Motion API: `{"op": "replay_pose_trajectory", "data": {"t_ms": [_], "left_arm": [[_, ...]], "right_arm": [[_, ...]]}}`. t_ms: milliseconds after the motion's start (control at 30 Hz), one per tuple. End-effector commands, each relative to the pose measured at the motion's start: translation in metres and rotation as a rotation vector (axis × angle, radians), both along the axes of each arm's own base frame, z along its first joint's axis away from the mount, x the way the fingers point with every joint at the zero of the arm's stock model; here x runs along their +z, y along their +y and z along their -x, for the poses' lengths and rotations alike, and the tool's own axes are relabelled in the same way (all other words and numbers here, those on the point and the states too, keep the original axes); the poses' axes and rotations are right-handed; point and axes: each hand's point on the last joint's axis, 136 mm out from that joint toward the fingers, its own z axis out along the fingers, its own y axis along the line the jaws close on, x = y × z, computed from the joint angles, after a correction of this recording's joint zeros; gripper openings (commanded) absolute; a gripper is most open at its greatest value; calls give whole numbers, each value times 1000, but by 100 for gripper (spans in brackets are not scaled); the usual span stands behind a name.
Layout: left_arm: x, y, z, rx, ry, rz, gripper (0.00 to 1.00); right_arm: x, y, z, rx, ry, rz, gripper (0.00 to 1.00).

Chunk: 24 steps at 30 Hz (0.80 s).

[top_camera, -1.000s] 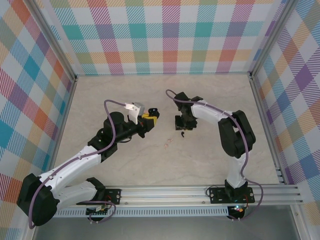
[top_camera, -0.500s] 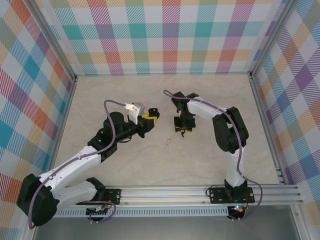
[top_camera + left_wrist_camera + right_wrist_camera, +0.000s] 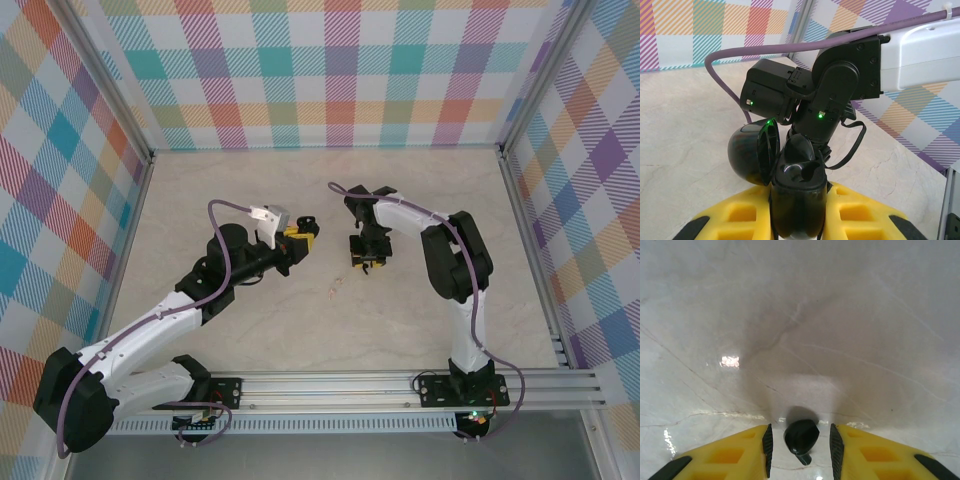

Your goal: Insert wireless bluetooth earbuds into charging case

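A black charging case stands upright between the yellow fingers of my left gripper, which is shut on it. Its round lid hangs open to the left and a dark well shows on top. From above, my left gripper is raised left of centre. One black earbud, a rounded bud with a short stem, lies on the table. My right gripper is open and lowered over it, one pad on each side, neither touching. In the top view my right gripper points down at the table.
The marble tabletop is walled by checked panels on three sides. A small pinkish mark lies between the two grippers. A metal rail with the arm bases runs along the near edge.
My right arm folded in and its gripper came down slightly, settling over the earbud that lay just below it. The left arm and the case have not moved.
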Motion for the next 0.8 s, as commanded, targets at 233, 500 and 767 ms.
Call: {"op": "replay_pose_trajectory", "data": {"t_ms": [233,500,767], "left_arm": [[13,-4,7,-34,-44,11,12],[12,-4,7,-34,-42,10,12],[11,-3,8,-32,-41,7,11]], "right_arm": [[-4,2,-4,8,16,-1,37],[-13,1,-3,3,27,5,34],[-16,0,-4,-23,13,0,27]]}}
